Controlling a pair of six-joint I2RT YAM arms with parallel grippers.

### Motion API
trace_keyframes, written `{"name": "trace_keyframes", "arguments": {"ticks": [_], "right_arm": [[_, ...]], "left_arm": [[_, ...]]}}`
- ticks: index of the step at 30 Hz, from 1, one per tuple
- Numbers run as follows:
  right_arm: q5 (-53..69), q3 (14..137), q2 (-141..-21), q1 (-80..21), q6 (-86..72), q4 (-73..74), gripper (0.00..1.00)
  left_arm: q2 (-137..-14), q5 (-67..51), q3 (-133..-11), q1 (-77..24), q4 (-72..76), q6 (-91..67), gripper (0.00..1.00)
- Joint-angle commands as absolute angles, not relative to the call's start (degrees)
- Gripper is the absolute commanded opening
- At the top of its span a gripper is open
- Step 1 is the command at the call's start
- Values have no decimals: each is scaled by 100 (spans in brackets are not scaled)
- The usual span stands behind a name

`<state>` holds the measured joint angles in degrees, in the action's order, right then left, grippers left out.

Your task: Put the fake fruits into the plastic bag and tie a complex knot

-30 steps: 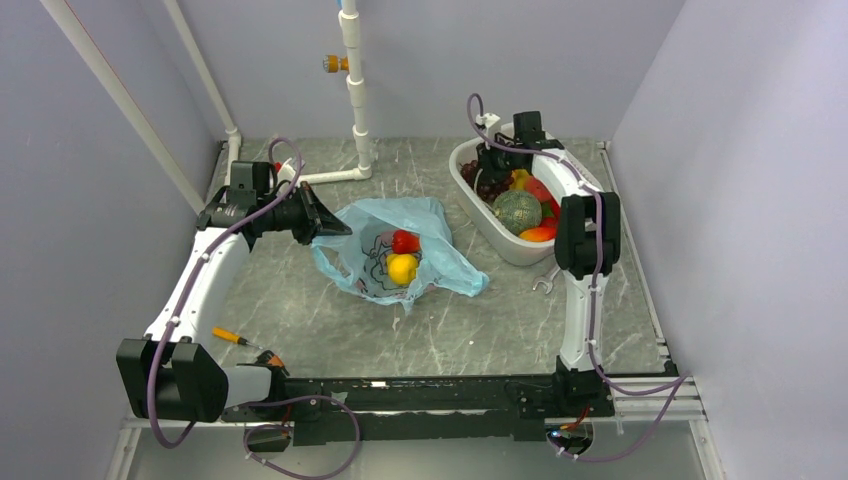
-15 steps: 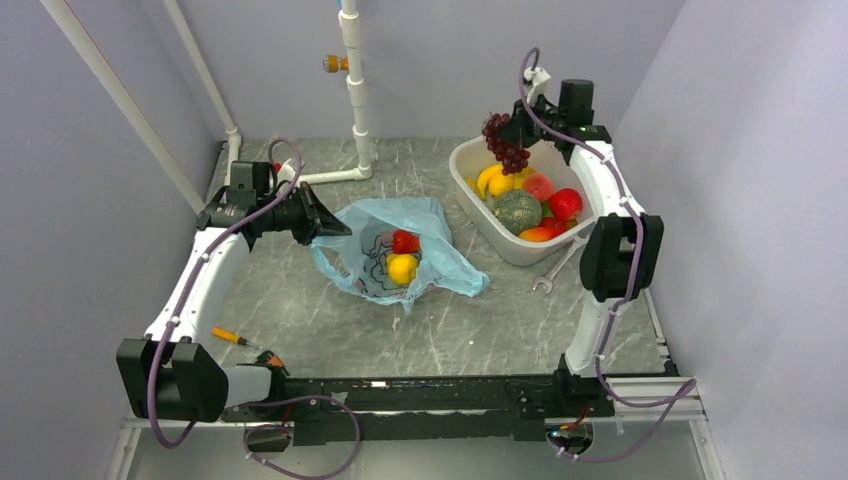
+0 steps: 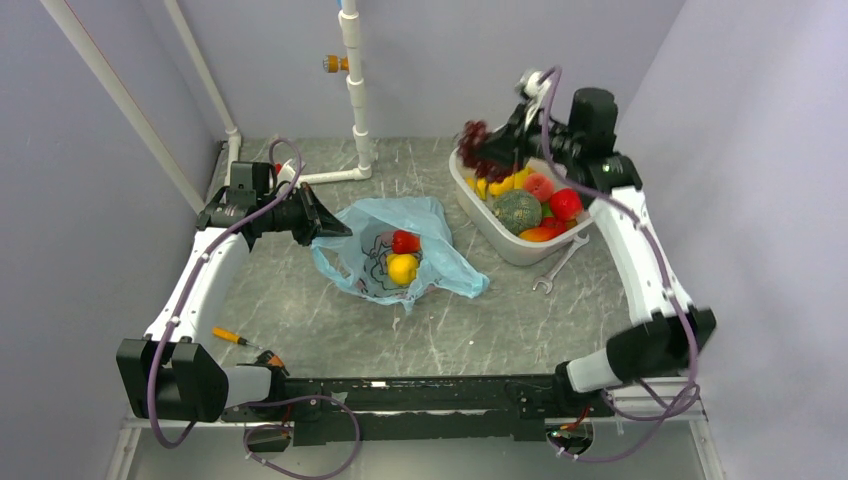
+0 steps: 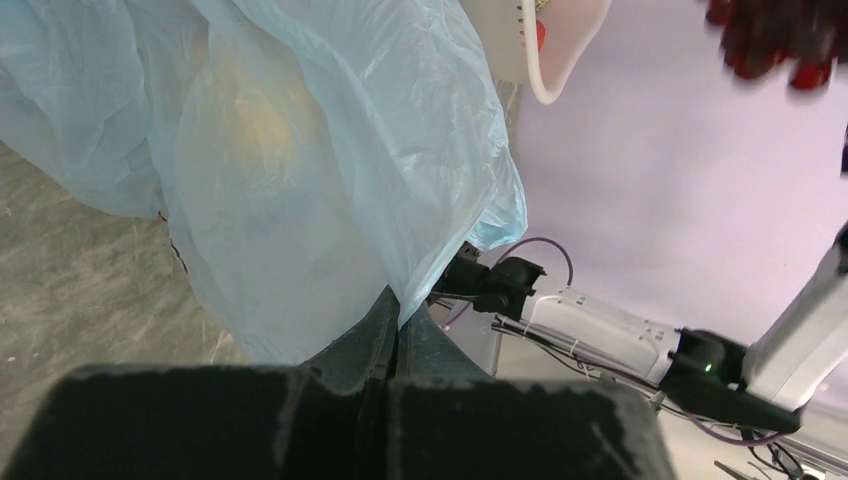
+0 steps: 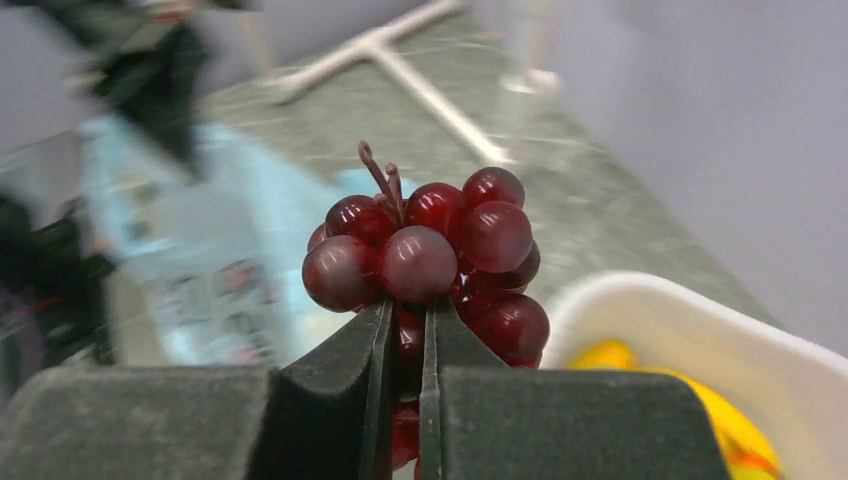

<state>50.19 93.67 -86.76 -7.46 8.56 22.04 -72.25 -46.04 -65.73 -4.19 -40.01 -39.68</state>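
The light-blue plastic bag [image 3: 392, 245] lies open mid-table with a red fruit [image 3: 405, 241] and a yellow fruit [image 3: 402, 268] inside. My left gripper [image 3: 330, 230] is shut on the bag's left edge; in the left wrist view the film [image 4: 300, 150] rises from between the closed fingers [image 4: 395, 315]. My right gripper [image 3: 500, 150] is shut on the dark purple grapes [image 3: 482, 150] and holds them in the air over the basket's left rim; they also show in the right wrist view [image 5: 430, 250]. A green melon [image 3: 517, 211], red, yellow and orange fruits lie in the basket.
The white slotted basket [image 3: 490, 220] stands at the back right. A wrench [image 3: 555, 272] lies in front of it. A screwdriver with an orange handle [image 3: 228, 336] lies near the left arm's base. A white pipe [image 3: 355, 90] rises at the back.
My right gripper lifted the grapes out of the basket and carried them up and left over the basket's rim. The left gripper and bag stayed still.
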Motion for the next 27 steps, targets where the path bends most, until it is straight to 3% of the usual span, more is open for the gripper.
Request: {"name": "trace_keyframes", "arguments": {"ticks": [1, 5, 9, 20, 21, 22, 25, 27], "right_arm": [[5575, 8378, -7445, -1933, 787, 2252, 0], [5012, 7469, -6906, -3191, 519, 1604, 0], [4375, 6921, -7191, -4031, 642, 906, 0], [2707, 6556, -9007, -4629, 1992, -1096, 0], [2663, 6663, -9142, -4628, 2172, -974, 4], [2654, 6809, -9246, -4629, 2262, -755, 21], [2676, 6982, -9178, -4630, 2244, -230, 61], [2753, 6897, -8880, -4633, 2161, -50, 74]], "left_arm": [[-7167, -4848, -6687, -388, -3892, -3989, 0], [-7190, -4910, -6690, -392, -3934, -3975, 0], [-7181, -4993, -6652, -396, -3925, -4005, 0], [-7137, -4944, -6599, -389, -3884, -4007, 0], [-7143, -4915, -6611, -390, -3907, -3989, 0], [-7140, -4900, -6630, -388, -3922, -3968, 0], [-7146, -4850, -6645, -380, -3956, -3927, 0], [-7158, -4852, -6642, -365, -3949, -3928, 0]]}}
